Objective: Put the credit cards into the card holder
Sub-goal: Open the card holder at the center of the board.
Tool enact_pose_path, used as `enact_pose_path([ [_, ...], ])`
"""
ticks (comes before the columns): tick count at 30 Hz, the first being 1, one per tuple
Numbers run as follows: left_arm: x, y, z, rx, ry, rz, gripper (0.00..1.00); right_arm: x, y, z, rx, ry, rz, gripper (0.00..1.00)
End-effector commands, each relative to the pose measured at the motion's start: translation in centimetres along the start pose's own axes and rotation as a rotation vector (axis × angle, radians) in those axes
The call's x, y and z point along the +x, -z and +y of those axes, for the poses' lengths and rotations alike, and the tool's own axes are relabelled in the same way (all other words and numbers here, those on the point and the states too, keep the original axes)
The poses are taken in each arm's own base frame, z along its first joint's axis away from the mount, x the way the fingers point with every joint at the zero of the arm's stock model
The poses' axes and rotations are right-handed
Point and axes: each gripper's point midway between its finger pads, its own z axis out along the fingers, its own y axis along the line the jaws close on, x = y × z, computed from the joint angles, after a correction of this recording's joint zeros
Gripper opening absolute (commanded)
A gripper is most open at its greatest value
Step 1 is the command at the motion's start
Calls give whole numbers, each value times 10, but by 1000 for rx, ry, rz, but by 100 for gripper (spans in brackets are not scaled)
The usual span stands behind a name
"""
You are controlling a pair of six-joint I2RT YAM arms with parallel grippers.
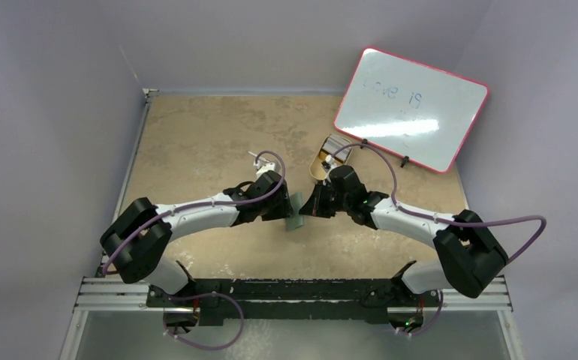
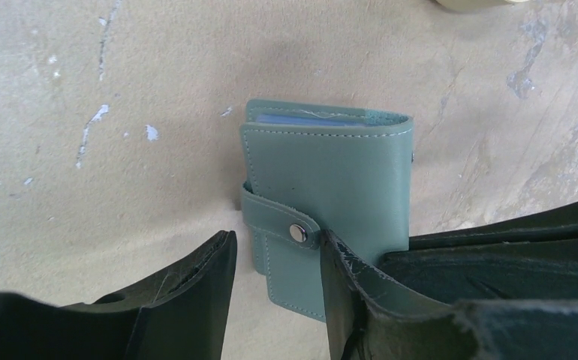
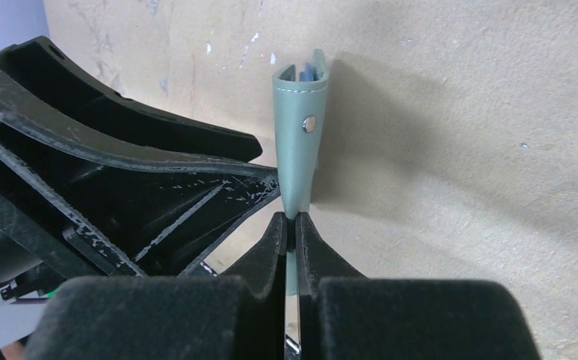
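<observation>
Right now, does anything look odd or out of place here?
Yes: the card holder is held on edge, pinched by the right end effector, with its strap snapped shut, so nothing can go in yet.

The table (image 1: 196,135) is seen from high above and behind the robot by the top external camera, from far, facing down. The left wrist camera is pointed down past the left gripper's fingers (image 2: 196,292), very near to the card holder (image 2: 331,180), whose flat face is shown. The right wrist camera is pointed along the right gripper's fingers (image 3: 267,255), equally near, and the same card holder is met edge-on. This card holder is shared by all three views.
</observation>
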Motion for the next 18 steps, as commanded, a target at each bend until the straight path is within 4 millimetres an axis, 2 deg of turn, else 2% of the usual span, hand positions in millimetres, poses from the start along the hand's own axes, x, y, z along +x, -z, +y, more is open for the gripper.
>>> enact_pose_path([
  [1, 3, -14, 3, 2, -26, -2, 44, -17, 5, 27, -68, 13, -51, 0],
  [5, 5, -20, 15, -51, -37, -2, 38, -16, 5, 30, -76, 20, -51, 0],
  [9, 9, -25, 28, -108, -56, 8, 27, -16, 6, 29, -72, 20, -54, 0],
  [16, 14, -25, 45, -186, -86, 23, 0, -14, 7, 20, -42, 15, -63, 0],
  [18, 13, -23, 51, -214, -96, 19, 0, -13, 8, 16, -26, 13, -69, 0],
])
